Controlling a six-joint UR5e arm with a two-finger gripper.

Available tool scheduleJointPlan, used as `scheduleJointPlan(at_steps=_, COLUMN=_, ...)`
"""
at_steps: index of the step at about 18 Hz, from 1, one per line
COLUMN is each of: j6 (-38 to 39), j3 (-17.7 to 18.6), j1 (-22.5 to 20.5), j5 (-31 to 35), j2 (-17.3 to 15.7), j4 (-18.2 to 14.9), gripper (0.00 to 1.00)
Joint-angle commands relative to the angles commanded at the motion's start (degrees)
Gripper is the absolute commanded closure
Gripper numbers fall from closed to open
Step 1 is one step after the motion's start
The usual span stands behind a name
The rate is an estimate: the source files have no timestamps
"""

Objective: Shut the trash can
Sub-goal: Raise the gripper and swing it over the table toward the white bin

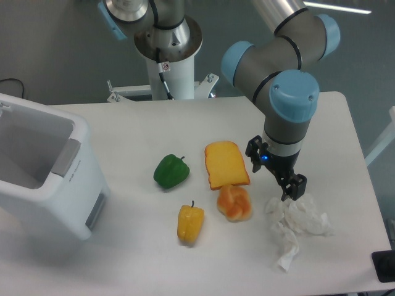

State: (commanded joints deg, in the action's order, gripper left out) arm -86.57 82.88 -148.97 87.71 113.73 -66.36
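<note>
The trash can (43, 185) is a large white boxy bin at the left edge of the table. Its top stands open and I can see into the hollow inside. A grey latch tab (65, 158) sits on its right rim and a grey panel (95, 209) on its side. The lid is not clearly in view; only a white edge shows at the far left. My gripper (274, 174) hangs over the right part of the table, far from the bin, between a toast slice and a crumpled tissue. Its jaws are open and empty.
A green pepper (171, 171), a yellow pepper (190, 223), a toast slice (226, 164) and an orange bun (234, 203) lie mid-table. A crumpled white tissue (296, 225) lies at the right front. The robot base (166, 43) stands at the back.
</note>
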Motion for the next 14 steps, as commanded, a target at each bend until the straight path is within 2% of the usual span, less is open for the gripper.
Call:
scheduleJointPlan(at_steps=5, j6=-0.09, j3=0.53, j1=0.09, j5=0.0, j2=-0.44, j4=0.0, gripper=0.0)
scheduleJointPlan(at_steps=7, j6=0.44, j3=1.84, j1=0.26, j5=-0.09, j2=-0.53, j4=0.0, gripper=0.0)
scheduleJointPlan(at_steps=10, j6=2.53, j3=4.82, j1=0.44, j5=-0.44, j2=-4.56, j4=0.0, gripper=0.0)
scheduleJointPlan(at_steps=12, j6=5.09, j3=8.16, j1=0.87, j5=-0.53, j2=-6.84, j4=0.09, gripper=0.0)
scheduleJointPlan(at_steps=14, j6=5.36, j3=9.4, j1=1.93, j5=-0.44, j2=-8.69, j4=0.0, gripper=0.0)
